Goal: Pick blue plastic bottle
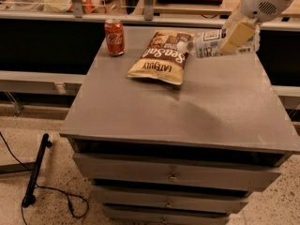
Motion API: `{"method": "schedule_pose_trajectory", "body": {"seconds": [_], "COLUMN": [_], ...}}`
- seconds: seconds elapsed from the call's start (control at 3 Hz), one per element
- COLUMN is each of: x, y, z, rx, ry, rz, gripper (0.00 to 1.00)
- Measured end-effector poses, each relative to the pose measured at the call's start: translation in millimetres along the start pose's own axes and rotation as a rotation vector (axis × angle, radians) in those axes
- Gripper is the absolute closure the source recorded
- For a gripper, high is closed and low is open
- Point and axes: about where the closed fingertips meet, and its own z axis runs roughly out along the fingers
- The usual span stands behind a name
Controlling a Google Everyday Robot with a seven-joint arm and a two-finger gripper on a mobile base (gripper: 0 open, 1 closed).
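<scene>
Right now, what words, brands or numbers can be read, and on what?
"Sea Salt": chip bag, large letters.
"LATE JULY": same bag, near end.
"Coca-Cola": white script on the red soda can.
Unreadable: dark label print on the blue plastic bottle, clamped by the gripper over the table, far right; too small.

Clear blue plastic bottle (206, 43), white cap pointing left, held sideways in claw (230, 45), far right
</scene>
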Motion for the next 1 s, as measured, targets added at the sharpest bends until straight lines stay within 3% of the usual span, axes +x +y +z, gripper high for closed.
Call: {"method": "schedule_pose_trajectory", "body": {"seconds": [0.33,0.67,1.0], "x": [-21.0,-30.6,-30.7], "y": [1.4,4.5,4.5], "z": [-25.3,-35.3,-35.2], "rx": [0.05,0.06,0.06], "ry": [-0.07,-0.139,-0.139], "rz": [-0.037,-0.038,-0.038], "gripper": [1.0,1.0,1.0]}}
